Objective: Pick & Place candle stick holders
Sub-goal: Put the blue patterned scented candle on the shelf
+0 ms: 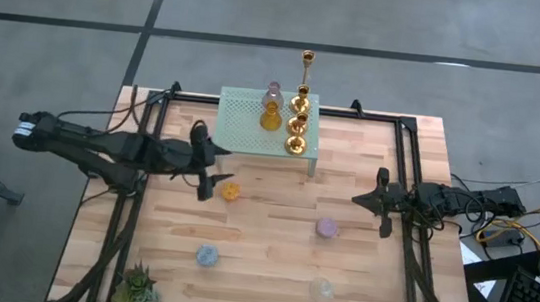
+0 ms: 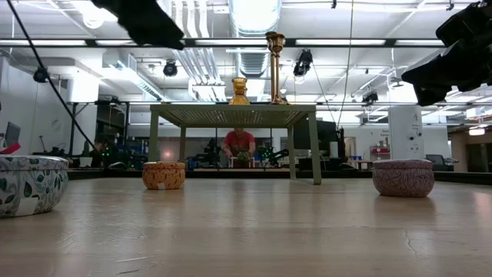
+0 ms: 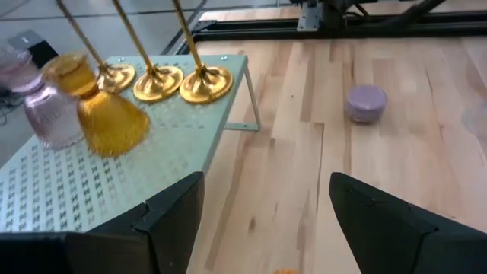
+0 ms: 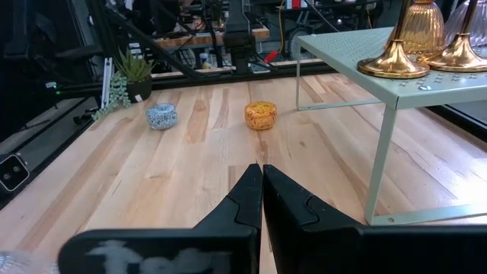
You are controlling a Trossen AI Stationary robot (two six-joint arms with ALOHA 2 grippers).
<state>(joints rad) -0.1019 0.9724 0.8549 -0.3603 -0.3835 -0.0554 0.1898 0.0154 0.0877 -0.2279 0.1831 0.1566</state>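
Left pincer: fingers spread, holding nothing, hovering over the desk near the front left corner of the mint-green stand.
Orange holder: on the desk, just beside this pincer, not touched.
Blue holder: nearer the desk's front edge, well apart from it; spiky green plant at the front corner.
On the stand, beyond the left pincer: pink glass holder, amber glass holder, three gold candlesticks in a row.
Purple holder and clear holder: on the desk, between both pincers, nearer the right one.
Right pincer: fingers pressed together, empty, above the desk's right side.
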